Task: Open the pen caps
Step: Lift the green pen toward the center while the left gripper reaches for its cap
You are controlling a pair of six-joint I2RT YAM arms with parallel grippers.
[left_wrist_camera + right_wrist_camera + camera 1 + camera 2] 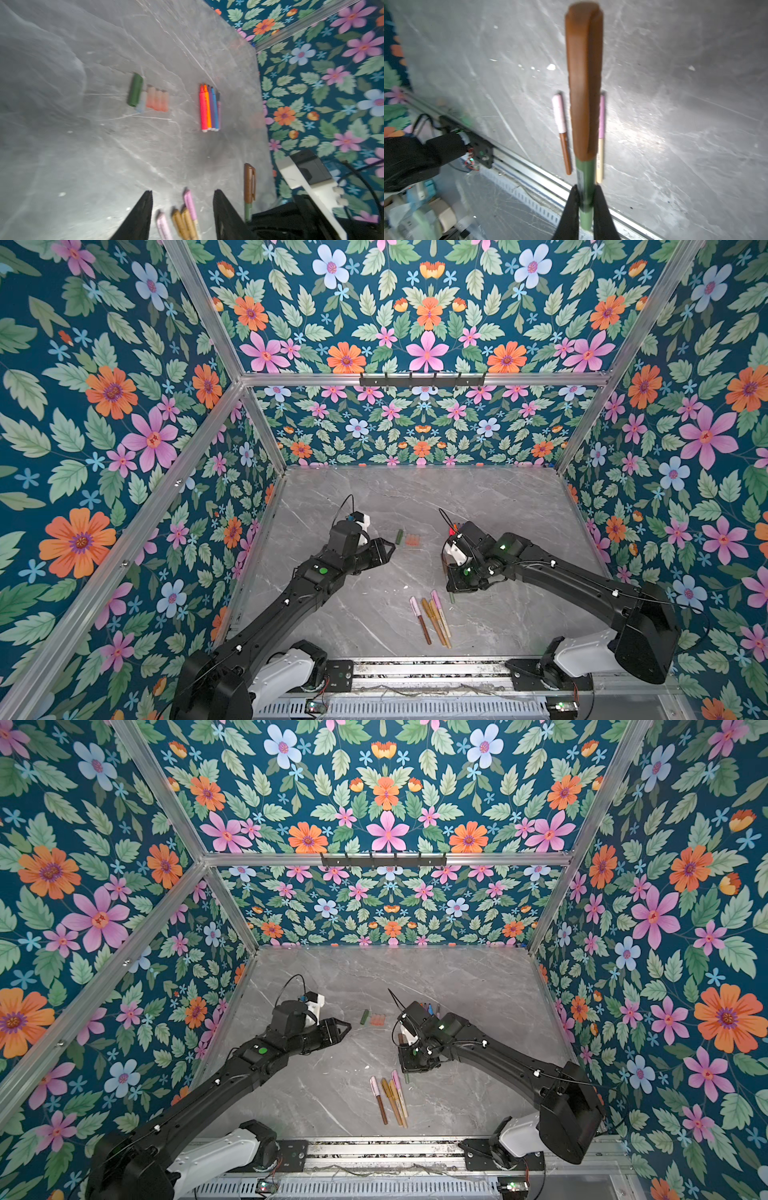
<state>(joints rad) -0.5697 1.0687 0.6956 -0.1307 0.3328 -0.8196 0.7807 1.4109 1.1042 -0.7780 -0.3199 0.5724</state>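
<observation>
Black left arm (270, 622), right arm (582, 578), left gripper (388, 548); white base housings (286, 672), green lights (323, 571), thin cables (347, 506).

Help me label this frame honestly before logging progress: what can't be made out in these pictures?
- Both top views: the right hand, gripping the green pen, sits hidden under its arm.
- Both top views: that arm covers most of the uncapped pens.
- Left wrist view: blur leaves the pale cap beside the green cap of unsure colour.
- Right wrist view: the brown cap hides the gold pens.
</observation>
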